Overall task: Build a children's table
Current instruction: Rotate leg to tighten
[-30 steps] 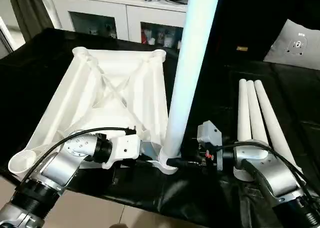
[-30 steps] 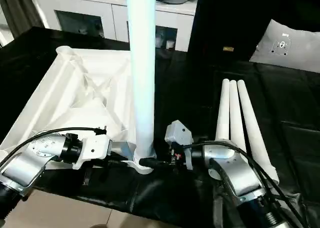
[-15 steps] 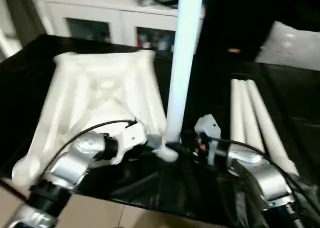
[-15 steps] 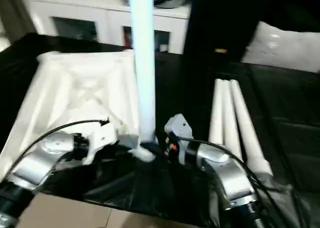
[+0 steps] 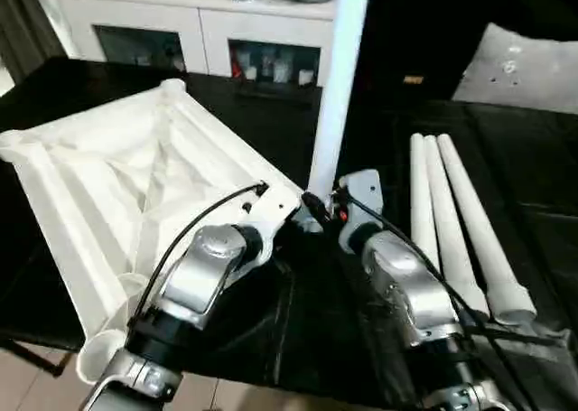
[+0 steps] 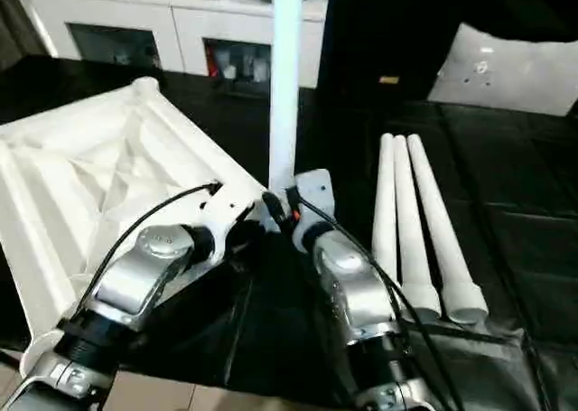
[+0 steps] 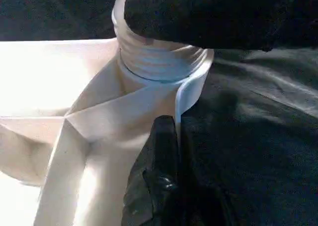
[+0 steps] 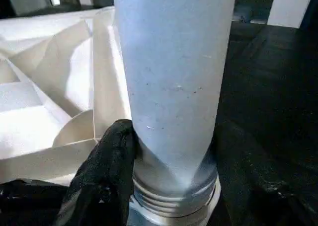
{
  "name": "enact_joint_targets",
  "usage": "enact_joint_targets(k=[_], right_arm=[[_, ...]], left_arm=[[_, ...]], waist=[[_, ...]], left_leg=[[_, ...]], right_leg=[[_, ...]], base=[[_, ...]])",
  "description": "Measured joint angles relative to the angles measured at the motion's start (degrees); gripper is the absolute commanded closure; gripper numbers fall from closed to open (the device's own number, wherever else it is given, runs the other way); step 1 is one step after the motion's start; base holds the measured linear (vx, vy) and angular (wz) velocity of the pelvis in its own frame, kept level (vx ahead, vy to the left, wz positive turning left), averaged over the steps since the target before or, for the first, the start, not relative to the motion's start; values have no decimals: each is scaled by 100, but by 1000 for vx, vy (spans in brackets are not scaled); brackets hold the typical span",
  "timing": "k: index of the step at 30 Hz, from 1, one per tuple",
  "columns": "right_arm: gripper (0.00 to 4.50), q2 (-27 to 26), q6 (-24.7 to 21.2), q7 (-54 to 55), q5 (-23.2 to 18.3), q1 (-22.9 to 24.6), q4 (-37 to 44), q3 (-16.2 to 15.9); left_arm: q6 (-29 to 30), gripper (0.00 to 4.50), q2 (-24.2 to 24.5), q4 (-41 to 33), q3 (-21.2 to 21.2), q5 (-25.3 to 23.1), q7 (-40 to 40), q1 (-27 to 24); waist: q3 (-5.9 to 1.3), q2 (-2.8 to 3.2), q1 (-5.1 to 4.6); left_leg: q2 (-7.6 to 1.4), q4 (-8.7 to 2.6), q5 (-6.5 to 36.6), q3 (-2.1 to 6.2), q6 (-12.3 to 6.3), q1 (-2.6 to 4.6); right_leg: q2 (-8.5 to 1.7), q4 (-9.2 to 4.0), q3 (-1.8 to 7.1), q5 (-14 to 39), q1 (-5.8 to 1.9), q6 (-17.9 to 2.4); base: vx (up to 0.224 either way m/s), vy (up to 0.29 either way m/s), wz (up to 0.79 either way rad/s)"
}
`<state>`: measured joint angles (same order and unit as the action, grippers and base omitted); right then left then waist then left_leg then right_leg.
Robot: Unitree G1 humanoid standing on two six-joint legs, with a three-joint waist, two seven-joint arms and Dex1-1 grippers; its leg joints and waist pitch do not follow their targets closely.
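While it lies upside down on the black-covered work surface (image 5: 271,339), the table top (image 5: 99,185) shows its ribbed underside and occupies the robot's left half of the scene, turned at an angle with one corner socket (image 5: 172,88) toward the white cabinets (image 5: 181,32) at the back. One leg (image 5: 336,86) stands upright in the corner socket nearest the two grippers, its threaded end seated in the socket collar (image 7: 164,67). Three loose legs (image 5: 452,221) lie side by side on the robot's right, touching one another, wide ends toward the robot. A flat grey-white panel (image 5: 519,68) lies beyond them at the far right. The right gripper (image 8: 164,151) is clamped around the base of the upright leg just above the thread, one black finger (image 8: 107,171) pressed to its side. The left gripper (image 7: 159,181) has its fingers together, pinching the thin rim wall of the table top just beside the socket. Both silver forearms meet at this corner.
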<state>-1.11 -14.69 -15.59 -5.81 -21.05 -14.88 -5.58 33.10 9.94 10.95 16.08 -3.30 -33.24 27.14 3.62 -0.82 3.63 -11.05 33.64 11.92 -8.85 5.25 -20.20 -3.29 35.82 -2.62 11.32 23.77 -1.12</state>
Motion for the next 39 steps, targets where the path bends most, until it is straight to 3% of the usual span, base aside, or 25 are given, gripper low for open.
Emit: enact_joint_targets(k=[4,10,15,19,21,25,36,39], right_arm=[[139,34,54,-266,-187,209,14,82],[95,645,146,-1116,-379,634,220,23],[54,1388,271,-2095,-578,788,871,-3],[15,2168,266,-3235,-820,906,1222,-213],[15,2294,260,-3516,-831,906,1235,-232],[3,2583,239,-4032,-792,814,1229,-567],[3,2506,277,-4264,-711,613,1123,-840],[42,2497,257,-4310,-730,612,1122,-840]], left_arm=[[-118,450,208,-2,37,-96,-128,-2],[-684,450,745,-114,186,-80,-645,-134],[-1181,450,1259,-300,203,100,-1382,-383],[-1622,450,1775,-478,285,367,-2144,-586],[-1767,450,1902,-502,303,382,-2374,-625],[-2290,450,2170,-478,489,351,-2805,-620],[-2740,450,2289,-467,700,432,-3416,-591],[-2788,450,2289,-441,708,423,-3434,-579]], waist=[[5,5,-47],[35,9,-16],[35,8,37],[35,7,148],[35,7,174],[36,3,179],[34,-1,209],[34,-1,206]], left_leg=[[-3,3,1,1,4,7],[-5,15,16,1,33,-3],[-6,14,18,-2,31,-2],[-6,14,18,-4,30,3],[-6,16,18,-7,30,7],[-5,26,17,-7,30,12],[-5,26,18,-8,31,14],[-5,26,18,-9,31,15]], right_leg=[[0,-2,2,-9,0,-7],[0,0,3,-15,2,-4],[-1,-6,1,-13,-3,-2],[-1,-9,2,-13,-10,-2],[-2,-8,2,-13,-15,-2],[-5,-5,2,-13,-26,-2],[-7,-6,0,-13,-31,-1],[-7,-4,0,-13,-31,-1]], base=[[0,0,0],[0,0,0],[0,0,0],[0,0,0],[0,0,0],[0,0,0],[0,0,0],[0,0,0]])
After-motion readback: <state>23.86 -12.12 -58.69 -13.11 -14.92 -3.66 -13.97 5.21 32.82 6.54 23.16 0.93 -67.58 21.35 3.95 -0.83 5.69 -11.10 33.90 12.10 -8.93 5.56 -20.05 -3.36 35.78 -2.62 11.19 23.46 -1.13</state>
